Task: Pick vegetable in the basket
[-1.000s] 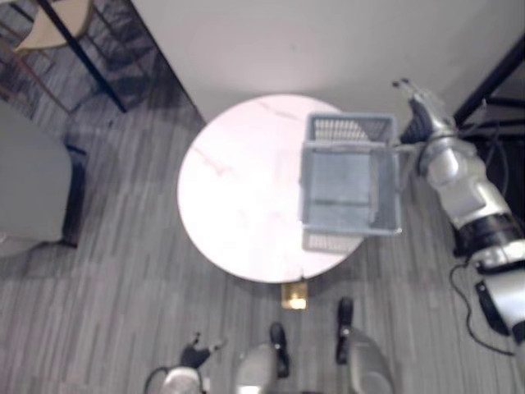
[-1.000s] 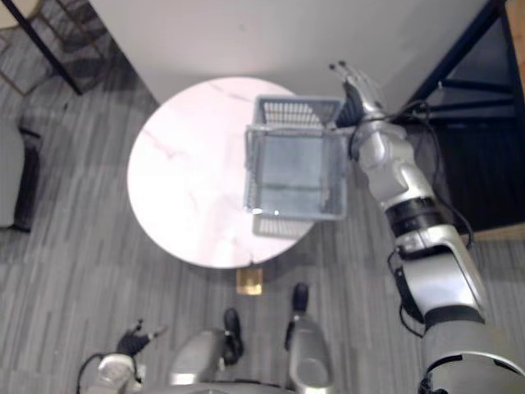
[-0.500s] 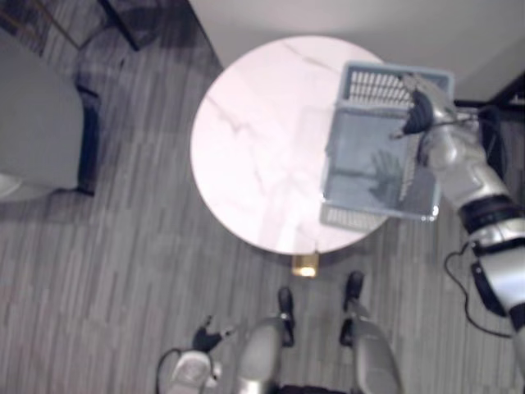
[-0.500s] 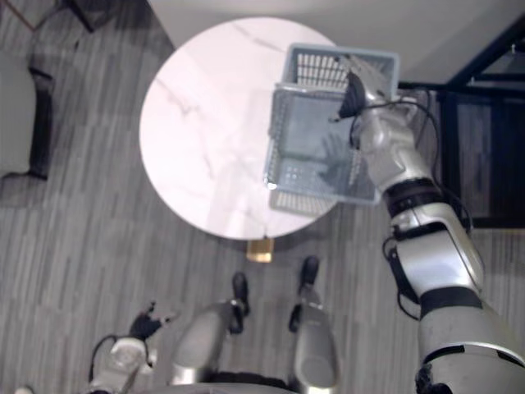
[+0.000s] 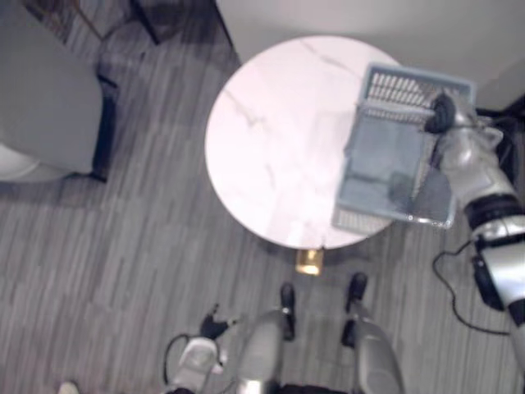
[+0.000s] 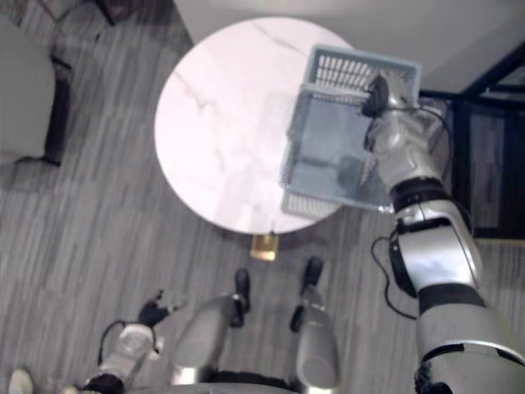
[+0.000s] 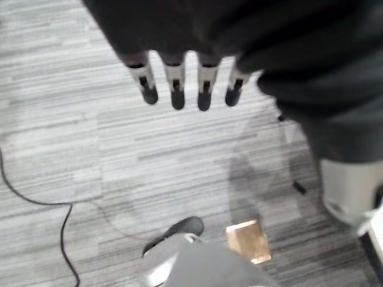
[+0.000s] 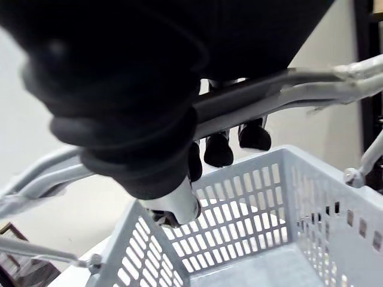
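A grey-blue slotted plastic basket stands on the right edge of the round white marble table, partly overhanging it. Its grey bottom carries the shadow of my arm. My right hand is over the basket's far rim. In the right wrist view its dark-tipped fingers are curled round the basket's pale handle bar. My left hand hangs at about table height with its fingers straight and nothing in them.
A grey upholstered seat stands left of the table. A dark metal frame stands close to the right of the basket. A white wall lies behind. A small brass-coloured block lies on the striped floor below the table.
The whole view has shifted. My right hand came from beside the basket's right wall to above its far rim, and its straight fingers have curled round the handle. The left hand stays at about table height.
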Controlling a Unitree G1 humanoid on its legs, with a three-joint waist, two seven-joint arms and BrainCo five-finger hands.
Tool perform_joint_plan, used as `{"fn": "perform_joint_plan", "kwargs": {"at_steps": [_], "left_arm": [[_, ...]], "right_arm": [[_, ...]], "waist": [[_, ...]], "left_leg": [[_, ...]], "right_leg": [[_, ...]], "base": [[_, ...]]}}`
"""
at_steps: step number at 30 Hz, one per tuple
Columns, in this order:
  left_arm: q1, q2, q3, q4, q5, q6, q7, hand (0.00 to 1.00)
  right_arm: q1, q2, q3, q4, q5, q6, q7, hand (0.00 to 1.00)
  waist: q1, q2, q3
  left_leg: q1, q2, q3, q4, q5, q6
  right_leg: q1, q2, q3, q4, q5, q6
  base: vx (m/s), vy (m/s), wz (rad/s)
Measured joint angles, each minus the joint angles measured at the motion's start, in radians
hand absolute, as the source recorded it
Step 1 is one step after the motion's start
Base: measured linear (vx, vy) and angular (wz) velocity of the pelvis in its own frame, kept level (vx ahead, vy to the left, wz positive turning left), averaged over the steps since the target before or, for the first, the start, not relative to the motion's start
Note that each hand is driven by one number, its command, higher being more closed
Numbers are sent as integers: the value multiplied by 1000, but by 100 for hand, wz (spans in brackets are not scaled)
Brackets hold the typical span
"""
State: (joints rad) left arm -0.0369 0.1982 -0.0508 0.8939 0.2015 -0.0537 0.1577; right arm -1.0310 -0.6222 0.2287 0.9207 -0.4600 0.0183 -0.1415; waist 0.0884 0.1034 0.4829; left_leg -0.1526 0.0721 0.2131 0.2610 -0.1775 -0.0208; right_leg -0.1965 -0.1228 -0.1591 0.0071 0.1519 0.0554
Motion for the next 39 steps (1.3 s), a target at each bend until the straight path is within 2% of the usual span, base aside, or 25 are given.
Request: {"fn": "perform_joint_plan", "kwargs": {"at_steps": [4, 6, 8, 9, 10, 11, 13, 15, 16, 18, 19, 21, 22, 23, 25, 27, 29, 31, 33, 34, 35, 36, 37, 38, 39], "left_arm": [[2, -2, -1, -17, 9, 2, -27, 0], [3, -3, 0, -17, 16, 10, -38, 0], [2, -3, 8, -17, 18, 15, -50, 0], [2, -2, 9, -17, 18, 15, -51, 0], [6, 5, 21, -17, 18, 20, -51, 0], [13, 15, 45, -18, 18, 22, -51, 0], [15, 11, 76, -17, 17, 30, -49, 0], [14, -19, 96, -16, 18, 42, -50, 0], [13, -43, 95, -12, 18, 42, -52, 0], [2, -68, 95, 16, 24, 41, -54, 0], [-11, -73, 95, 32, 49, 43, -53, 0], [-8, -79, 98, 53, 62, 58, -44, 0], [10, -89, 101, 57, 62, 67, -40, 0], [21, -100, 107, 56, 59, 68, -34, 0], [69, -140, 145, 47, 40, 67, -2, 0], [80, -148, 167, 22, -1, 57, 14, 0], [82, -146, 186, 17, -11, 46, 32, 0], [81, -146, 211, 13, -31, 43, 33, 0], [81, -142, 215, 16, -27, 45, 33, 0], [88, -145, 214, 32, -20, 50, 30, 0], [109, -129, 218, 57, 5, 56, 28, 0], [109, -119, 219, 73, 12, 65, 26, 0], [122, -105, 209, 86, 17, 69, 15, 0], [125, -84, 182, 88, 19, 71, 11, 0], [124, -72, 169, 86, 20, 73, 11, 0]], "right_arm": [[285, 7, -103, -233, 42, 3, 23, 100], [382, 34, -144, -298, 63, 5, 23, 100], [527, 113, -192, -377, 95, 9, 20, 100], [561, 143, -199, -381, 107, 11, 18, 100], [624, 215, -215, -381, 123, 14, 18, 100], [683, 284, -219, -381, 144, 16, 19, 100], [760, 362, -226, -373, 168, 15, 19, 100], [845, 393, -244, -374, 194, 15, 20, 100], [906, 405, -271, -374, 204, 15, 18, 100], [985, 444, -323, -389, 233, 9, 18, 100], [1022, 481, -389, -401, 253, 6, 7, 100], [1081, 518, -422, -395, 308, -4, -10, 100], [1118, 523, -422, -390, 313, -5, -13, 100], [1128, 521, -420, -385, 313, -5, -15, 100], [1123, 499, -415, -284, 304, 1, -20, 100], [1113, 479, -415, -210, 300, 12, -23, 100], [1114, 459, -437, -152, 303, 47, -25, 100], [1128, 447, -459, -118, 303, 51, -26, 100], [1161, 434, -459, -119, 303, 55, -25, 100], [1183, 424, -460, -119, 303, 56, -24, 100], [1203, 423, -458, -118, 300, 57, -17, 100], [1210, 425, -464, -107, 297, 61, -17, 100], [1251, 446, -476, -104, 291, 66, -17, 100], [1283, 479, -500, -103, 286, 76, -18, 100], [1288, 489, -520, -99, 286, 87, -26, 100]], "waist": [[-40, -8, -4], [-62, -11, -5], [-73, -16, -8], [-74, -27, -14], [-71, -61, -38], [-63, -92, -59], [-59, -114, -72], [-72, -97, -86], [-95, -88, -104], [-126, -74, -144], [-152, -73, -146], [-166, -79, -171], [-164, -83, -187], [-166, -80, -190], [-139, -80, -200], [-112, -81, -204], [-106, -85, -205], [-106, -96, -200], [-102, -80, -210], [-85, -54, -225], [-63, -72, -239], [-71, -70, -239], [-80, -91, -260], [-91, -113, -263], [-95, -118, -265]], "left_leg": [[101, 15, 114, 3, -43, 13], [136, 24, 179, 2, -59, 16], [205, 57, 321, -32, -61, 18], [224, 64, 361, -37, -64, 16], [249, 76, 441, -40, -74, 7], [269, 95, 524, -17, -86, -10], [314, 129, 643, 29, -98, -29], [361, 159, 716, 55, -99, -32], [387, 170, 731, 79, -98, -35], [400, 175, 732, 79, -113, -58], [422, 163, 742, 57, -101, -57], [446, 176, 732, 131, -69, -67], [416, 206, 662, 257, -30, -36], [393, 209, 590, 298, -54, -34], [301, 121, 280, 329, -166, -49], [230, 90, 138, 333, -190, -48], [113, 86, 39, 303, -191, -49], [45, 91, 30, 220, -169, -55], [24, 111, 87, 95, -118, -54], [19, 141, 104, 60, -68, -39], [39, 129, 131, 102, -46, -43], [50, 127, 123, 113, -34, -25], [78, 110, 132, 99, -49, -16], [120, 82, 129, 53, -53, -5], [144, 68, 127, 27, -52, -6]], "right_leg": [[28, 16, 108, 23, -6, 6], [26, 10, 85, 34, -53, -14], [4, -96, -293, 173, -155, -169], [0, -139, -401, 227, -175, -195], [-7, -216, -579, 331, -217, -232], [1, -257, -711, 390, -238, -253], [8, -230, -789, 394, -251, -234], [4, -158, -726, 370, -253, -225], [1, -126, -663, 361, -269, -198], [-28, -87, -586, 366, -282, -196], [-31, -68, -545, 381, -298, -190], [-37, -31, -466, 389, -325, -169], [-31, 6, -400, 355, -323, -165], [-21, 27, -367, 331, -318, -162], [17, 118, -205, 256, -290, -142], [56, 161, -121, 226, -289, -140], [98, 187, -46, 195, -286, -135], [119, 190, -1, 163, -285, -134], [149, 208, 33, 106, -269, -106], [167, 232, 66, 106, -268, -97], [130, 208, 77, 224, -295, -117], [132, 211, 78, 254, -315, -93], [138, 176, 47, 282, -353, -58], [144, 123, -12, 336, -401, 46], [135, 97, -28, 393, -406, 62]], "base": [[-23, 39, -83], [-29, 46, -110], [-19, 103, -164], [16, 75, -180], [96, 0, -201], [146, -40, -214], [223, -148, -197], [247, -170, -193], [201, -119, -174], [194, -78, -141], [188, -37, -121], [189, -40, -133], [183, -60, -153], [183, -60, -175], [118, -5, -202], [123, 27, -170], [105, 49, -136], [80, 68, -120], [78, 72, -123], [196, 124, -178], [218, 136, -165], [281, 174, -122], [232, 160, 1], [245, 162, 27], [302, 151, 39]]}}
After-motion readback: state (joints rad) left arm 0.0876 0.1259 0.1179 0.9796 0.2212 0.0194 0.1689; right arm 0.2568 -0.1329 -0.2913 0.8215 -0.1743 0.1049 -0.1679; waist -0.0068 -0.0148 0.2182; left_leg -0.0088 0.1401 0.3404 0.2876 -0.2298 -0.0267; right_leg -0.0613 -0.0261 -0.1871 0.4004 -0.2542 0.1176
